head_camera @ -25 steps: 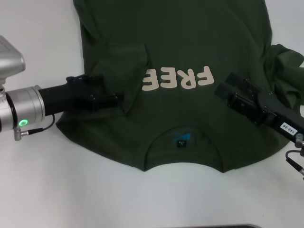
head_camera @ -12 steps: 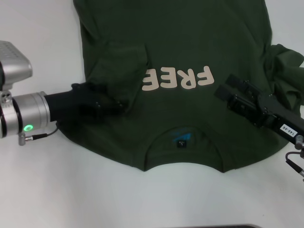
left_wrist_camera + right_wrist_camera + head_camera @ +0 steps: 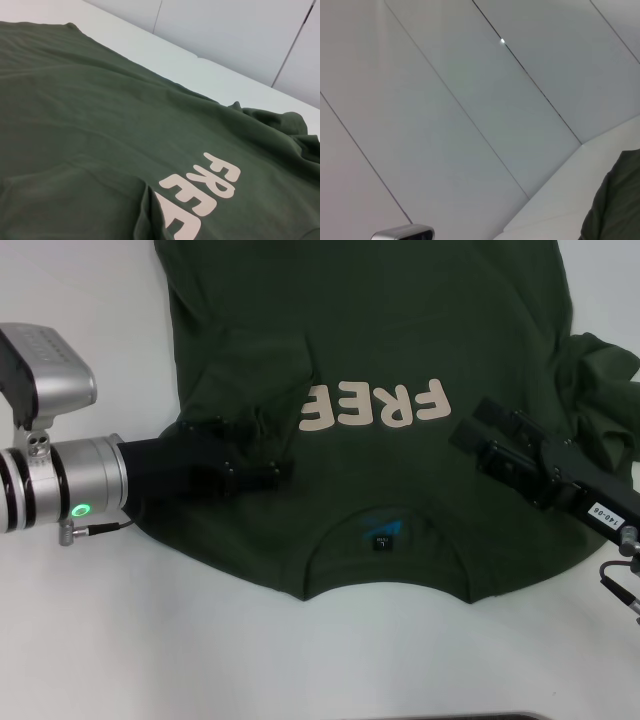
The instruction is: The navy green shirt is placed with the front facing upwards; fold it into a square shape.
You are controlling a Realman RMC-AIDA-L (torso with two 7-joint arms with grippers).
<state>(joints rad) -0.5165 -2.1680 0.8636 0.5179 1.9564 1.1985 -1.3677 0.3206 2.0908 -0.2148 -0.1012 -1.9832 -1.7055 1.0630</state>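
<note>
Left gripper (image 3: 275,472) over navy green shirt (image 3: 400,330) (front up).

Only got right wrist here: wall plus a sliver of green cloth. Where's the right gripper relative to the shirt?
Observer: In the head view, the right gripper is over the navy green shirt, beside the F of the lettering.
Operator: Left arm?
Observer: The left gripper is over the shirt's other side, at a fabric fold by the lettering's far end.
Operator: Sleeve on my side folded in?
Observer: No. That sleeve lies bunched outside the body's edge.
</note>
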